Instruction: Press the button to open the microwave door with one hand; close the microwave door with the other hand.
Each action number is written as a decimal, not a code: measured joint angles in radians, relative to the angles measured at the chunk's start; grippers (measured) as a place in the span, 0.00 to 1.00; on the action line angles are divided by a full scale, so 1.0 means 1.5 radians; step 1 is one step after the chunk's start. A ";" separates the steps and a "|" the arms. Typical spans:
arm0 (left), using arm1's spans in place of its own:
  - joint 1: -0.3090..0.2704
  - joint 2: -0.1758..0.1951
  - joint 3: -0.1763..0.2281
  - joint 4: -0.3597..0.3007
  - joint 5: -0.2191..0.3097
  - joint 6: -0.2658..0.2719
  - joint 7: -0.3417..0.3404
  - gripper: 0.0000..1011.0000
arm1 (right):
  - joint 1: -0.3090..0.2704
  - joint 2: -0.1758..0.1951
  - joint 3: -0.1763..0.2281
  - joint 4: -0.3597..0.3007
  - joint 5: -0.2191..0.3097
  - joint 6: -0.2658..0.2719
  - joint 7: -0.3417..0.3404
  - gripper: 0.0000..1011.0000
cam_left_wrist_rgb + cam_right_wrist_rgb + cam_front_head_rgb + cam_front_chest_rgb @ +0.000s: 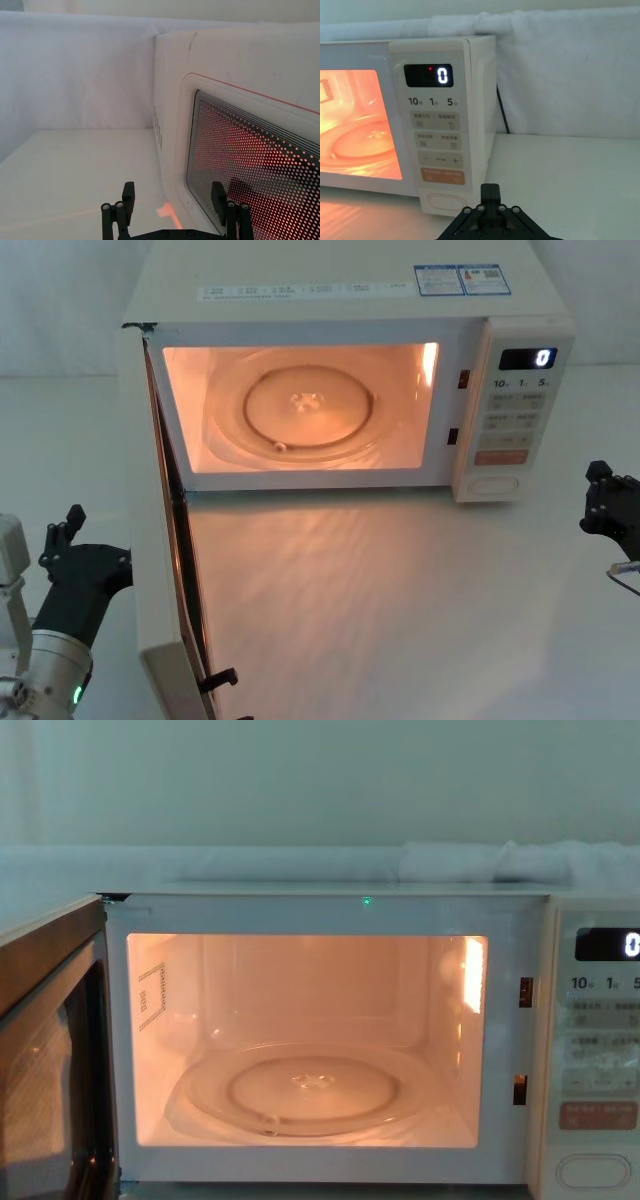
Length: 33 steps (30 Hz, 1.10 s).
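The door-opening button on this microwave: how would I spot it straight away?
Find the microwave's control panel, the strip right of the lit cavity under the display reading 0. Go to its very bottom: the button sits below the orange-red key. It is the widest key, a cream pill with a thin outline and no label.

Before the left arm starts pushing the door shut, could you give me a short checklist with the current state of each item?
1. Microwave door swung fully open, cavity lit: ok.
2. Left gripper on the door's outer side, by the window, ready to push: ok. Whether a finger already touches the panel: cannot tell.
3. Left gripper fingers spread, holding nothing: ok.
4. Right gripper back from the button and outside the door's swing: ok.
5. Nothing on the table in the door's path: ok.
6. Glass turntable bare, nothing sticking out of the cavity: ok.
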 joint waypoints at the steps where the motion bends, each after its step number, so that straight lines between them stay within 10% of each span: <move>1: 0.000 0.000 0.000 0.000 0.000 0.000 0.000 0.99 | 0.000 0.000 0.000 0.000 0.000 0.000 0.000 0.00; 7: 0.000 0.000 0.000 0.000 0.000 0.000 0.000 0.99 | 0.000 0.000 0.001 0.000 0.000 0.000 0.000 0.00; 33: 0.000 0.000 0.000 0.000 0.000 0.000 0.000 0.99 | 0.000 0.001 0.003 -0.001 0.000 0.002 0.000 0.80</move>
